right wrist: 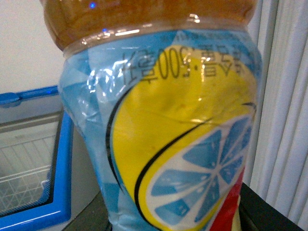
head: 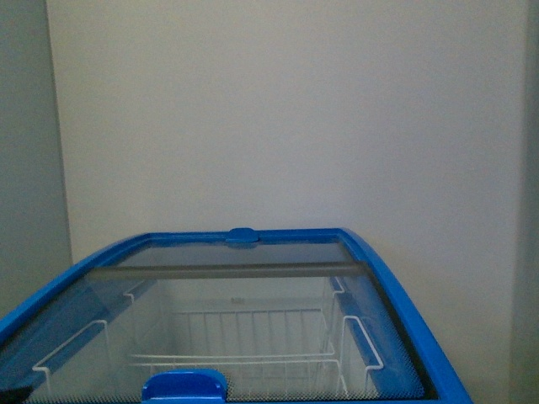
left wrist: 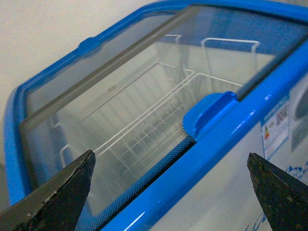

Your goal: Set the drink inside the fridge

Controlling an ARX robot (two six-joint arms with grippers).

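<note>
Fridge (head: 421, 337) seen from the front, with its sliding glass lid (head: 253, 290) drawn across the opening. One blue handle (head: 184, 385) is set at 6 o'clock on the lid and a second handle (head: 242, 236) at 12 o'clock. White wire baskets (head: 253, 337) are visible through the glass, and no bottle is seen in them. A plain wall (head: 278, 109) fills the background. Neither arm is shown here.

In the left wrist view, the left gripper (left wrist: 171, 192) is held just above the fridge's front rim, beside the near handle. Its jaws are spread wide with nothing between them. This placement is judged to prepare a pull on the handle, since the lid must be slid back before anything can be lowered in. A printed sticker (left wrist: 276, 125) on the outer wall is shown only in this view.

In the right wrist view, the drink (right wrist: 168, 125), a bottle of amber liquid with a blue-and-yellow lemon label, fills the picture. It is held in the air, apart from the fridge and outside it. Dark parts flank its lower end and are taken to be the jaws of the right gripper (right wrist: 178, 219) pinching it. It is presumably kept aside until the opening is cleared. A curtain (right wrist: 284, 96) is seen only here.
</note>
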